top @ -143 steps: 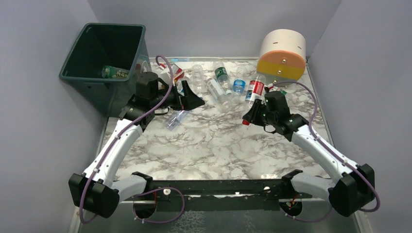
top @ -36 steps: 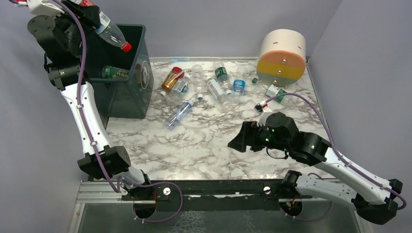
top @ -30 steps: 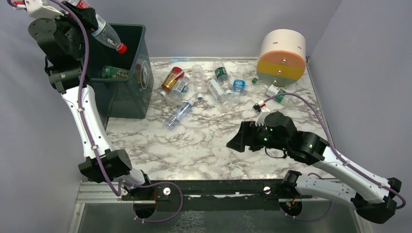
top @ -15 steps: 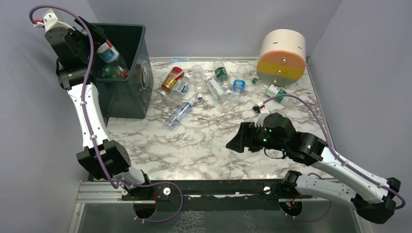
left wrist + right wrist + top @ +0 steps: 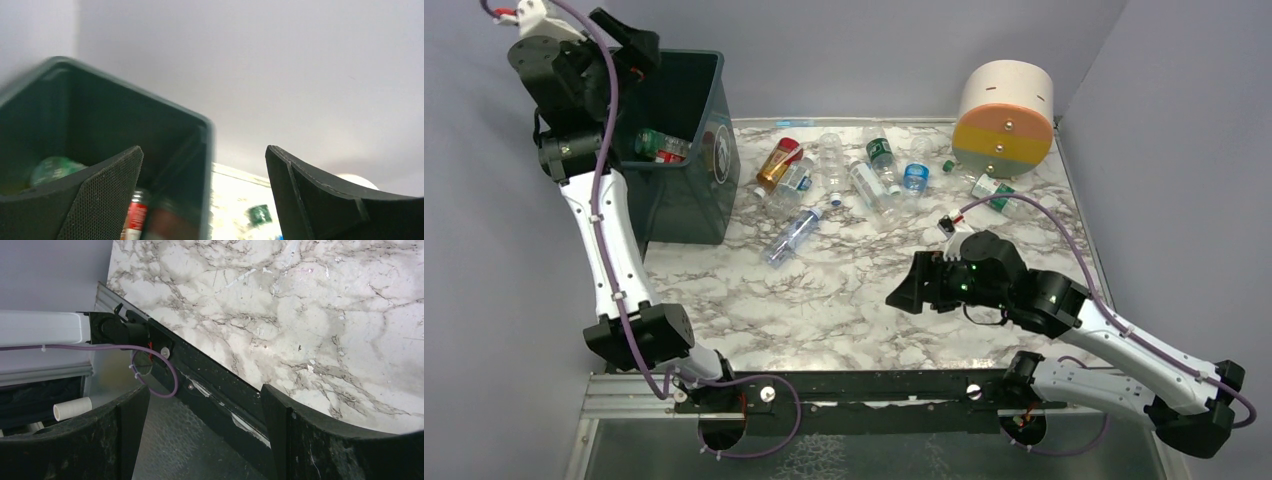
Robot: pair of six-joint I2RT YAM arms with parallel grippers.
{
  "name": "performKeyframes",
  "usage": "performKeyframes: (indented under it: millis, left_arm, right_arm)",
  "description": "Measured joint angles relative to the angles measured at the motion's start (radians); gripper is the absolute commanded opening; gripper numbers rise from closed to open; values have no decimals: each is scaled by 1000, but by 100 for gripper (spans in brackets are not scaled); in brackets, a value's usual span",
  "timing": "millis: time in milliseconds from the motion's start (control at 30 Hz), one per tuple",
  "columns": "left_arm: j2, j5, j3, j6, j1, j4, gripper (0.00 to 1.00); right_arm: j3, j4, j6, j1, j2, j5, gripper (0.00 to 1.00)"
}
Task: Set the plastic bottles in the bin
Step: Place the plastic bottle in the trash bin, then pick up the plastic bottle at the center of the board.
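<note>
What has changed: the red-labelled bottle (image 5: 669,155) gripped half a second earlier is released and lies in the bin (image 5: 689,200), below the left end effector (image 5: 202,151).
Left end effector: spread wide, empty.
Right end effector (image 5: 204,390): parted wide, empty, placed as before over the surface (image 5: 824,290).
Bottles in bin: two counted, the other a green-labelled bottle (image 5: 648,142).
Loose bottles (image 5: 830,160) on surface: about ten, scattered beyond the right end effector.
Cylinder (image 5: 1004,120): one, beyond them.

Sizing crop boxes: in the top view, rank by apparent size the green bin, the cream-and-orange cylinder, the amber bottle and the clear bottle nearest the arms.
1. green bin
2. cream-and-orange cylinder
3-4. amber bottle and clear bottle: too close; one fatter, one longer.
</note>
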Motion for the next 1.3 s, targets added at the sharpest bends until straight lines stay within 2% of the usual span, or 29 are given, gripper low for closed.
performKeyframes:
  millis: [100, 333, 600, 733, 900, 1300]
  left_arm:
    - [-18, 49, 38, 13, -80, -20, 99]
    - [-78, 73, -10, 123, -417, -145, 99]
    - [-157, -96, -254, 245, -659, -291, 99]
    - [-163, -209, -375, 296, -673, -358, 99]
    - [-146, -299, -445, 351, -672, -414, 99]
    - [31, -292, -620, 396, -672, -351, 99]
  right_arm:
    - [0, 8, 0, 0, 11, -2, 85]
    - [0, 17, 0, 0, 33, -2, 85]
    - [2, 18, 0, 0, 35, -2, 85]
    - [1, 23, 1, 0, 32, -2, 85]
    - [-9, 32, 4, 0, 15, -2, 85]
    - [-63, 42, 19, 0, -40, -2, 85]
